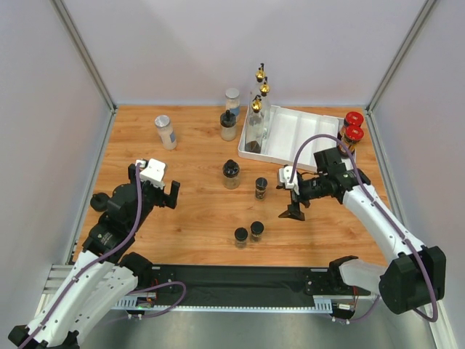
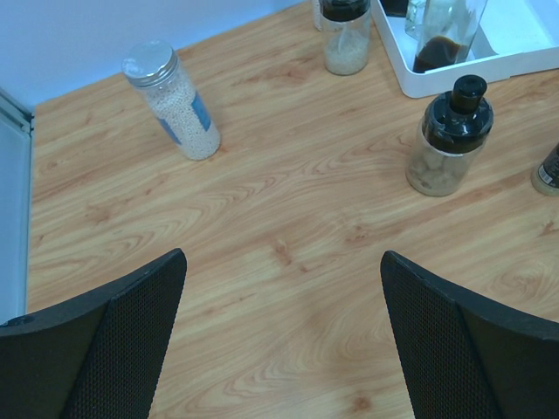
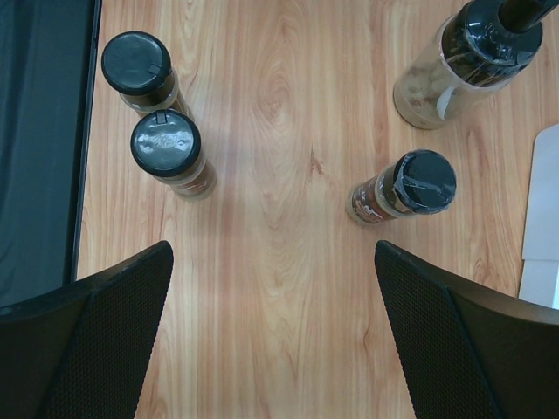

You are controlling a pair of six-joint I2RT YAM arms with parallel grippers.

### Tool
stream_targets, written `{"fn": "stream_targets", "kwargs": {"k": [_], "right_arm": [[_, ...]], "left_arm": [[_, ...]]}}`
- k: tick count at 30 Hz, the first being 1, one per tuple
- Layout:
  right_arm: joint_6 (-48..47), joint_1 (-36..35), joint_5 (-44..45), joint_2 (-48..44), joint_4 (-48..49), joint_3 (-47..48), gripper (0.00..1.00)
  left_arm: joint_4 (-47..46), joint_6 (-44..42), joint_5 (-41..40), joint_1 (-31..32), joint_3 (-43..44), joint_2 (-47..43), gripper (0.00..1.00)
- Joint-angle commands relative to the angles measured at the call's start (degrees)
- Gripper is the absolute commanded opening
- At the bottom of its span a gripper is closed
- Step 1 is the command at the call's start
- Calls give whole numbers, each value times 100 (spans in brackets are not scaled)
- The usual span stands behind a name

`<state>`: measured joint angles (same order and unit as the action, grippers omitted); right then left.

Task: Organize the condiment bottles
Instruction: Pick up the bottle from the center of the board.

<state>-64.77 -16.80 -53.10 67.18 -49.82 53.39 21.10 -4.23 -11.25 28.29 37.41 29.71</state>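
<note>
With left tool (image 2: 284, 262) and right tool (image 3: 272, 253) both spread and empty, take the small black-capped glass spice jar (image 3: 402, 188) around its round body, as it is probably light, slippery and breakable.

Condiment bottles (image 1: 231, 174) stand upright and scattered; gold-spouted bottles (image 1: 254, 129) cluster together.

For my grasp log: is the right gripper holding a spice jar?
No: the right gripper has jaws wide apart over the bare table, the nearest spice jar clear of them.
</note>
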Motion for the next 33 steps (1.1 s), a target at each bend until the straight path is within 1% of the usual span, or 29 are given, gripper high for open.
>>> {"fn": "stream_targets", "kwargs": {"k": [1, 10, 33], "right_arm": [[-79, -104, 107, 67, 280, 251, 100], [-150, -271, 335, 243, 280, 356, 100], [-246, -526, 590, 471, 324, 436, 100]], "left_arm": [[8, -96, -71, -34, -41, -27, 100], [17, -113, -150, -34, -49, -27, 100], [25, -131, -185, -34, -58, -27, 100]]}}
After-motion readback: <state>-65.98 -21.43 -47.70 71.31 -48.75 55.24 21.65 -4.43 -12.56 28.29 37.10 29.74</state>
